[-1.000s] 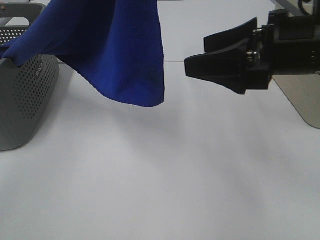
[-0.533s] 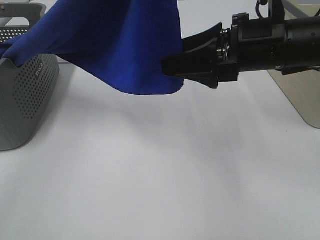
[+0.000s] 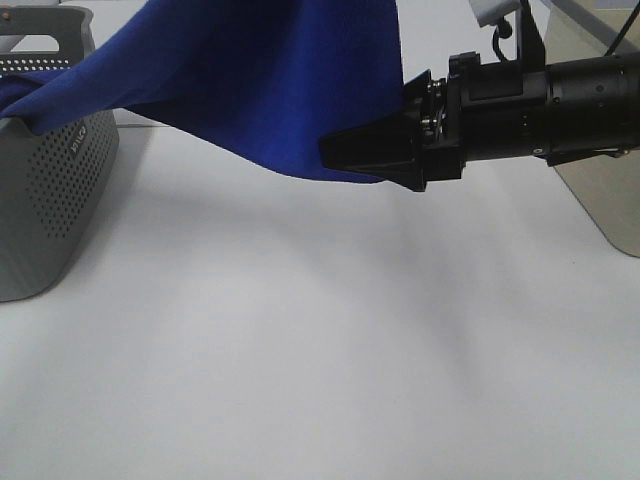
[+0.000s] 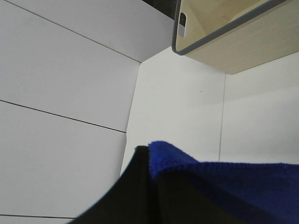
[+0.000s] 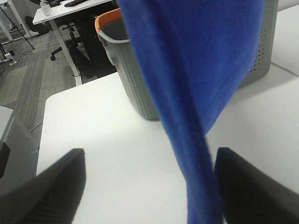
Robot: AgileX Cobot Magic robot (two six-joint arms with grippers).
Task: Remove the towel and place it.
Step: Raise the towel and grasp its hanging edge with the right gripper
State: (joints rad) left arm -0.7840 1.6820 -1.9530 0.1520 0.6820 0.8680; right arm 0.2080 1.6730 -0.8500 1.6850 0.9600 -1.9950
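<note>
The deep blue towel [image 3: 260, 90] hangs from above the top of the exterior view. One end still lies in the grey perforated basket [image 3: 60, 190] at the left. My left gripper [image 4: 147, 154] is out of the exterior view; its wrist view shows a black finger pressed against the towel's edge [image 4: 233, 186]. My right gripper [image 3: 335, 150] reaches in from the right at the towel's lower hanging edge. In the right wrist view its jaws [image 5: 149, 186] stand wide apart, with the towel [image 5: 196, 70] hanging between them and the basket [image 5: 135, 79] behind.
A beige container with a grey rim [image 3: 600, 200] stands at the right edge and also shows in the left wrist view [image 4: 224, 32]. The white table [image 3: 300, 350] stretches toward the front. Beyond the table's edge are an office floor and a desk [image 5: 70, 9].
My right gripper has moved left, from clear of the towel to its lower edge. The towel's hanging corner has risen and shifted right.
</note>
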